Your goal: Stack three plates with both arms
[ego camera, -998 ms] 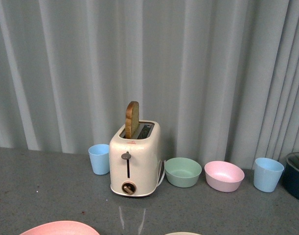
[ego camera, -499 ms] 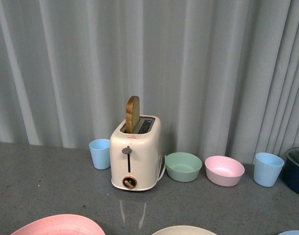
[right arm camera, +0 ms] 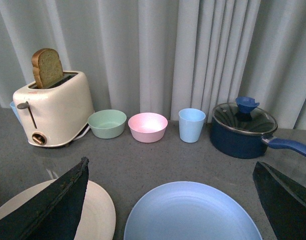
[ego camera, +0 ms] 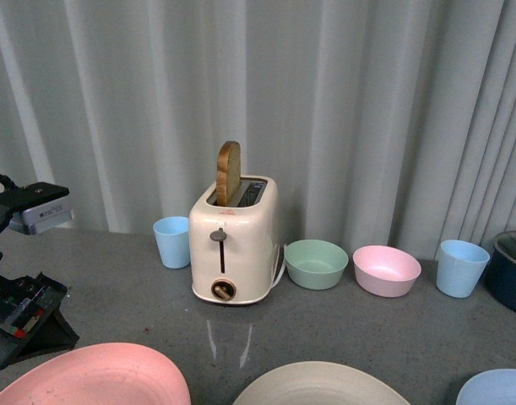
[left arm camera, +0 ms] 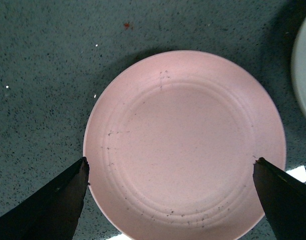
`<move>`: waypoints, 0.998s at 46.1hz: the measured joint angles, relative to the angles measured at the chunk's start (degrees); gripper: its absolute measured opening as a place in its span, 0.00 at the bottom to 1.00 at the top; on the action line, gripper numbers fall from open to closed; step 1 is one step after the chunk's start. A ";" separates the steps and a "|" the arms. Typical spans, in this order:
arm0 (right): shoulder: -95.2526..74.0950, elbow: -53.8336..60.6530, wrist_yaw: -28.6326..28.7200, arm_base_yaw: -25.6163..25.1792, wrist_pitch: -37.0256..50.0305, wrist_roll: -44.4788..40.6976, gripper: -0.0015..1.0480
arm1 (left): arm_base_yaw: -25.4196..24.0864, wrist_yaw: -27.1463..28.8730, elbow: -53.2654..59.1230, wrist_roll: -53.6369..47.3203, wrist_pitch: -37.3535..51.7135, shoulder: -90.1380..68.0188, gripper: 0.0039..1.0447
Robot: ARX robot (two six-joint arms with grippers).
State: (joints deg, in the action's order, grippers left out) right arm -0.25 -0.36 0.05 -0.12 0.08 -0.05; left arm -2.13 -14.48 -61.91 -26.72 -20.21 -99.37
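Three plates lie along the near edge of the grey table: a pink plate (ego camera: pixel 97 375) at the left, a cream plate (ego camera: pixel 321 384) in the middle and a light blue plate (ego camera: pixel 498 388) at the right. My left arm (ego camera: pixel 21 287) stands at the far left, over the pink plate. In the left wrist view the left gripper (left arm camera: pixel 170 167) is open above the pink plate (left arm camera: pixel 185 145), its fingers spread less wide than the plate. In the right wrist view the right gripper (right arm camera: pixel 170 170) is open above the blue plate (right arm camera: pixel 193 212), with the cream plate (right arm camera: pixel 100 210) beside it. The right arm is out of the front view.
A cream toaster (ego camera: pixel 234 249) with a bread slice (ego camera: pixel 228 173) stands at the back, flanked by a blue cup (ego camera: pixel 171 241), a green bowl (ego camera: pixel 316 263), a pink bowl (ego camera: pixel 386 270) and another blue cup (ego camera: pixel 457 267). A dark blue lidded pot (right arm camera: pixel 243 129) sits far right.
The front view has tilted down, so all three plates show more fully. My left arm has come into view at the far left.
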 joint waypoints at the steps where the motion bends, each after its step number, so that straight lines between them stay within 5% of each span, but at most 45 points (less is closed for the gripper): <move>1: 0.00 0.00 0.00 0.00 0.00 0.00 0.93 | -0.48 -0.42 -0.59 -0.13 -0.39 -0.90 0.94; 25: 0.00 0.00 0.00 0.00 0.00 0.00 0.93 | -10.54 0.42 -8.17 -4.68 -3.45 -16.52 0.94; 46: 0.00 0.00 0.00 0.00 0.00 0.00 0.93 | -11.13 -0.17 -7.76 -5.07 0.81 -21.51 0.94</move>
State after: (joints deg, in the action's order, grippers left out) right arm -0.25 -0.36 0.05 -0.12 0.08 -0.05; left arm -13.26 -14.66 -69.67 -31.79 -19.40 -120.88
